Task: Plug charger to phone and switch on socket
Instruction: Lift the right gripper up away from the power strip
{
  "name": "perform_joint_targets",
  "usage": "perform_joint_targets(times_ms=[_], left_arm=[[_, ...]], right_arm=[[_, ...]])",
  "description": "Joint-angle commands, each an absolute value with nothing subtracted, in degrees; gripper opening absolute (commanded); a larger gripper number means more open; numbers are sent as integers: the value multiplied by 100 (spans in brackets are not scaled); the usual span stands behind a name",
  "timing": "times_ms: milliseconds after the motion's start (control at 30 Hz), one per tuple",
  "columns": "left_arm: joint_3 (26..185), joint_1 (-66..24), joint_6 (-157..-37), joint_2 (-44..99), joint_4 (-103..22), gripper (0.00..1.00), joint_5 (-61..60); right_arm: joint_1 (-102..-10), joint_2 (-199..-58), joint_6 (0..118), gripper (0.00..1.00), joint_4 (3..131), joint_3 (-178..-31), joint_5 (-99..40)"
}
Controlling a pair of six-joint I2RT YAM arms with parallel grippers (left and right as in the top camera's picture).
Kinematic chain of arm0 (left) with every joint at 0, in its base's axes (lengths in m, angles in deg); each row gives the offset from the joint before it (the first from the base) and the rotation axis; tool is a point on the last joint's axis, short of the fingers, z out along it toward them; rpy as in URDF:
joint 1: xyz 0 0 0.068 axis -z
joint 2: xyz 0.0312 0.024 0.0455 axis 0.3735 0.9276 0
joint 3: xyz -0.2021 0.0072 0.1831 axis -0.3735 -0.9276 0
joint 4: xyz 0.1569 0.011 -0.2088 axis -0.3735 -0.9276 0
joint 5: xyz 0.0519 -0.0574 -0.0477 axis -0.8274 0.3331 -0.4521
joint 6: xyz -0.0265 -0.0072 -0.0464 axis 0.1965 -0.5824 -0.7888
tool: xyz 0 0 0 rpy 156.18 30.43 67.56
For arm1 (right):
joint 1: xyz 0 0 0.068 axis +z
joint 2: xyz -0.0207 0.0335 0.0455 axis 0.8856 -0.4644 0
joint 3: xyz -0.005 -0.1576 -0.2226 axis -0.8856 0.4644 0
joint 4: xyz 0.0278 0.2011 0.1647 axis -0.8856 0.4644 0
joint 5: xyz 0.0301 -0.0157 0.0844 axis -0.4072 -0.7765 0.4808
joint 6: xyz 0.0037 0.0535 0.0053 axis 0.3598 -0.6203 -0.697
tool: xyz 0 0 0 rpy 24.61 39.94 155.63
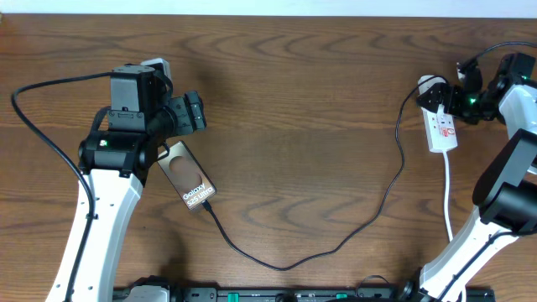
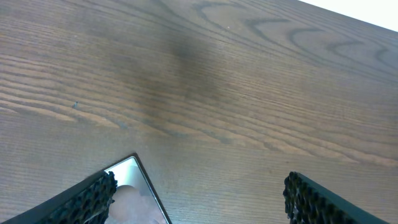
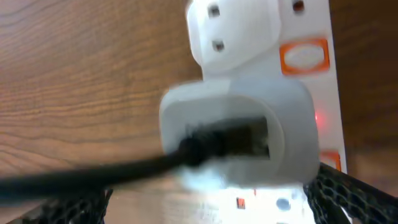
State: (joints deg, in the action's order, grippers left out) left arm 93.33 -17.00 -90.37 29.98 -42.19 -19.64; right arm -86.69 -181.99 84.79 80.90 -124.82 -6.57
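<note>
The phone (image 1: 188, 177) lies flat on the table, its "Galaxy" lettering near its lower end. The black charger cable (image 1: 285, 266) meets that lower end, loops across the table and rises to a white adapter (image 3: 239, 127) seated in the socket strip (image 1: 441, 127). My left gripper (image 1: 193, 113) hovers open high above the phone's upper end. In the left wrist view a corner of the phone (image 2: 138, 196) shows beside the left finger, with the left gripper (image 2: 199, 205) holding nothing. My right gripper (image 3: 205, 211) is open over the socket strip (image 3: 311, 87), fingers either side of the adapter. A small red light (image 3: 319, 117) shows on the strip.
The strip's white cord (image 1: 449, 197) runs down toward the front edge beside the right arm. Orange-outlined switches (image 3: 305, 55) sit along the strip. Bare wooden table lies between the two arms, crossed only by the black cable.
</note>
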Motion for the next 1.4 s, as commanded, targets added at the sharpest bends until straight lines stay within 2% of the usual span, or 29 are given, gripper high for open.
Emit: perform_joint_targets(times_ms=[0, 367, 933, 1367], left_arm=[[9431, -1692, -8943, 2985, -4229, 88, -2060], [9431, -1692, -8943, 2985, -4229, 88, -2060], [9431, -1692, -8943, 2985, -4234, 88, -2060], [9431, -1692, -8943, 2983, -4234, 88, -2063]], right_arm=[[-8763, -18435, 8101, 99, 8410, -12349, -914], [-9191, -17732, 7998, 99, 8882, -12648, -1415], [-8988, -14995, 7777, 99, 9776, -12648, -1795], [-8988, -14750, 7777, 99, 9791, -12644, -1795]])
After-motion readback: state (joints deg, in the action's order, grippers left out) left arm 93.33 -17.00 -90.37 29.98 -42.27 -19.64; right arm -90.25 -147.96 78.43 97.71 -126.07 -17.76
